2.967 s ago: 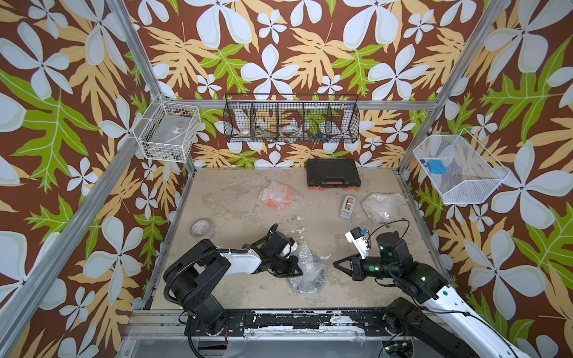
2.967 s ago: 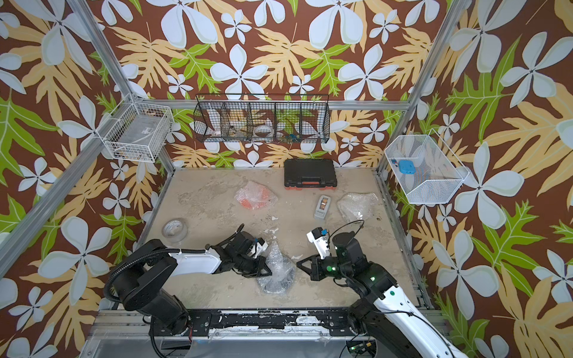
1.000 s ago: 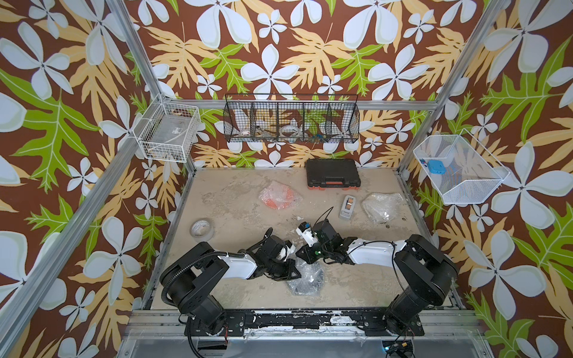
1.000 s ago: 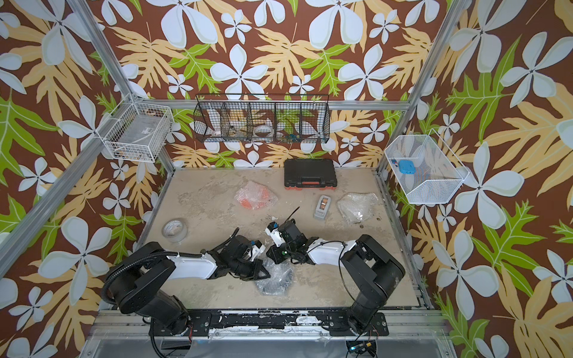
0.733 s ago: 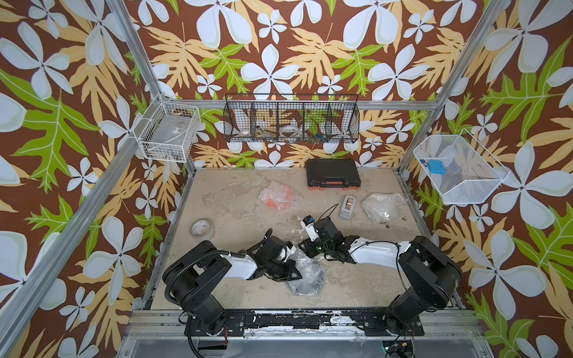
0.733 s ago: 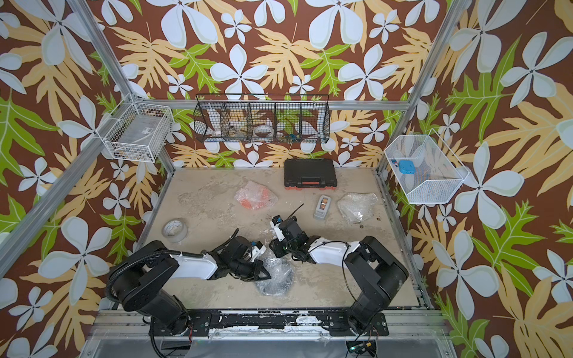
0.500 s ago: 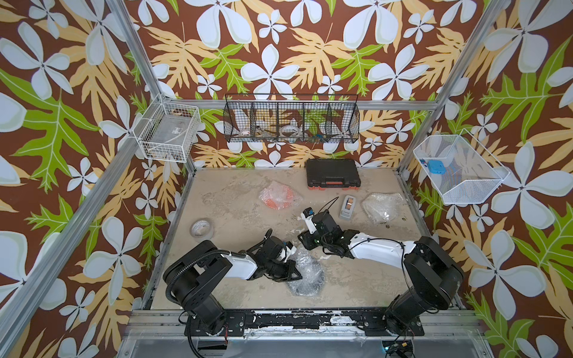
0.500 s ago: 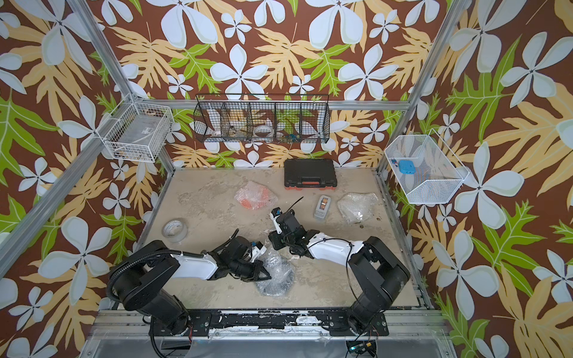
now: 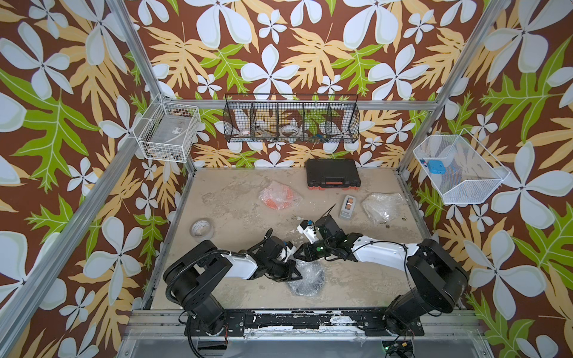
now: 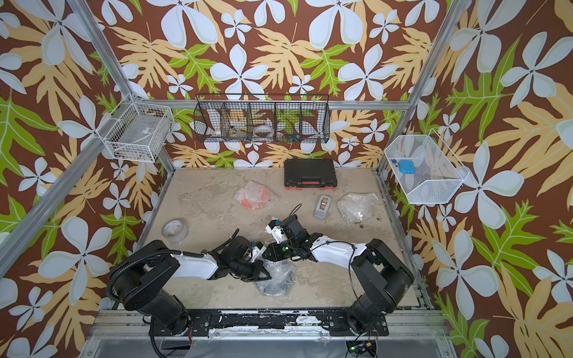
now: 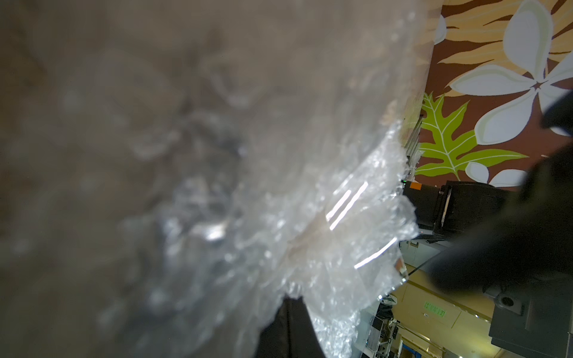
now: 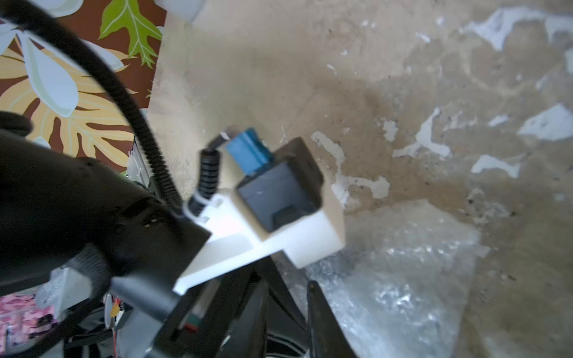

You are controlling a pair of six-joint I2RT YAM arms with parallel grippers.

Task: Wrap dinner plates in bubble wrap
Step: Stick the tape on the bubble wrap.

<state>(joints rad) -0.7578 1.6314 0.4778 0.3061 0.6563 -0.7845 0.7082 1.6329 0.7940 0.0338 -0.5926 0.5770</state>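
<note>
Near the table's front, the black dinner plate (image 9: 307,280) (image 10: 276,280) lies bundled in bubble wrap (image 11: 325,217) (image 12: 403,279). My left gripper (image 9: 293,273) (image 10: 263,272) (image 11: 291,305) is shut on a fold of that wrap at the bundle's left edge. My right gripper (image 9: 299,252) (image 10: 269,251) (image 12: 286,313) hovers just behind it, beside the left wrist. Its fingers are narrowly apart, and I see nothing clamped between them. The orange plate (image 9: 277,195) (image 10: 255,195) and the cream plate (image 9: 383,204) (image 10: 356,206) lie wrapped farther back.
In both top views a tape roll (image 9: 202,228) (image 10: 174,230) sits at the left, a black case (image 9: 332,178) (image 10: 310,178) at the back wall, and a small grey device (image 9: 348,206) (image 10: 322,207) beside the cream plate. Wire baskets hang on the walls.
The right arm swung in from the right to the black plate's bundle. In the last second its gripper drew back a little, then returned. The left gripper kept its hold.
</note>
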